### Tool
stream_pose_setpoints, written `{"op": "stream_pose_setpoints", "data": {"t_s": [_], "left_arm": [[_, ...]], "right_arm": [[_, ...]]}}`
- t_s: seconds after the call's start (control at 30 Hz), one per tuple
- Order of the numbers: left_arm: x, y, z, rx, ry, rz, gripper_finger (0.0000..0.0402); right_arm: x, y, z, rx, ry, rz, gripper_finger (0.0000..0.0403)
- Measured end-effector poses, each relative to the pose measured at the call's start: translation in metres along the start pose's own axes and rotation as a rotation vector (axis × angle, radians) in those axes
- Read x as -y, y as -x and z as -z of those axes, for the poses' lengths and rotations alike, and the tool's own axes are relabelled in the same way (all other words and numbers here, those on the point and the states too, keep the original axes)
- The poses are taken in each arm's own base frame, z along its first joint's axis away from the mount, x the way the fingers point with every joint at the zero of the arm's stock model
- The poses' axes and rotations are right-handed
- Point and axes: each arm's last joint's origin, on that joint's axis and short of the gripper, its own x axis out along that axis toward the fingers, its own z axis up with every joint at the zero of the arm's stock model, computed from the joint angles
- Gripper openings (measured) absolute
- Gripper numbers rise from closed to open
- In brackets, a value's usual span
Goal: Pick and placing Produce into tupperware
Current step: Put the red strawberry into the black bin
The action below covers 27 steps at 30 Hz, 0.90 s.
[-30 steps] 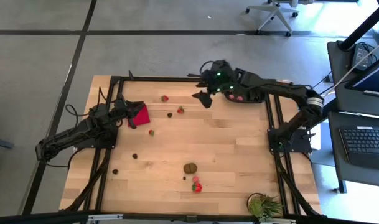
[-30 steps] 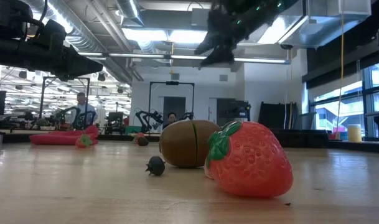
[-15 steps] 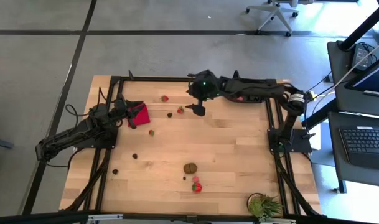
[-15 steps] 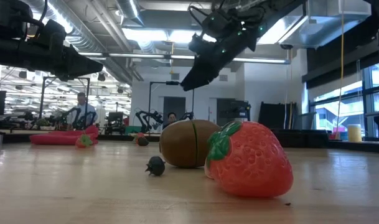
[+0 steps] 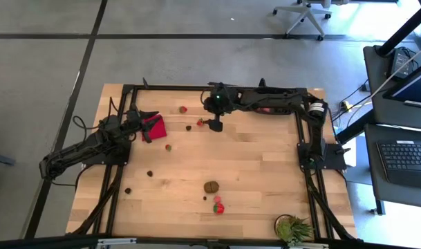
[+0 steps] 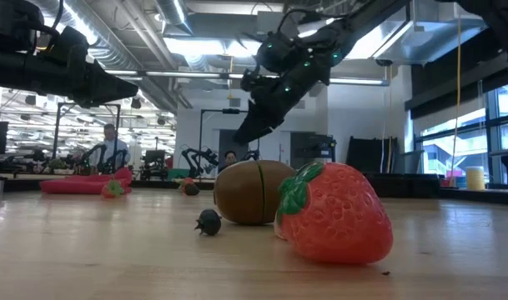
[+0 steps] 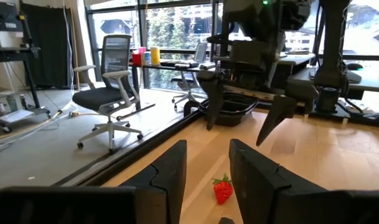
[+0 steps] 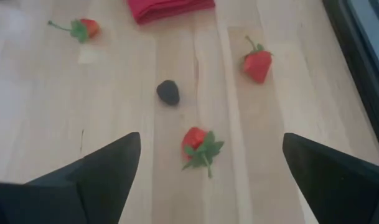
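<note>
My right gripper [image 5: 214, 123] hangs open above the table's far part. In the right wrist view its fingers [image 8: 211, 140] stand wide on either side of a red strawberry [image 8: 200, 145] lying below them. A dark berry [image 8: 168, 92] and another strawberry [image 8: 257, 64] lie close by. My left gripper [image 5: 145, 128] is open and waits at the red cloth [image 5: 155, 127] on the left. The black tupperware tray [image 7: 234, 114] sits at the far edge behind my right gripper. The brown lump [image 5: 211, 186] and a strawberry [image 5: 218, 205] rest nearer the near edge.
More strawberries [image 5: 183, 108] [image 5: 168, 146] and small dark berries [image 5: 149, 173] [image 5: 128, 190] lie scattered over the wooden table. A spiky green plant [image 5: 293, 228] stands at the near right corner. Black frame rails run along the table's left, right and far edges.
My right gripper has swung from over the far right part toward the table's left and come down, now standing above the strawberry beside the dark berry. Its fingers have stayed open. The left arm and the produce have kept still.
</note>
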Motion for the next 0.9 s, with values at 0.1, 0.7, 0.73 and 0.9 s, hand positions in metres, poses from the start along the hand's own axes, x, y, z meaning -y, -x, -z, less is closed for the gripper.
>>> {"op": "stream_pose_setpoints", "data": {"t_s": [0.1, 0.7, 0.73, 0.9], "left_arm": [[0.0, 0.0, 0.0, 0.001, -0.004, 0.0, 0.0118], [0.0, 0.0, 0.0, 0.002, -0.006, -0.001, 0.0089], [0.0, 0.0, 0.0, 0.002, -0.005, -0.001, 0.0088], [0.0, 0.0, 0.0, 0.002, -0.005, -0.001, 0.0079]], "right_arm": [[0.004, -0.009, -0.008, -0.048, -0.008, -0.012, 0.0391], [-0.002, -0.06, -0.004, -0.272, 0.03, -0.028, 0.0391], [-0.005, -0.06, -0.004, -0.275, 0.019, -0.028, 0.0391], [-0.017, -0.062, -0.007, -0.282, 0.045, 0.001, 0.0391]]}}
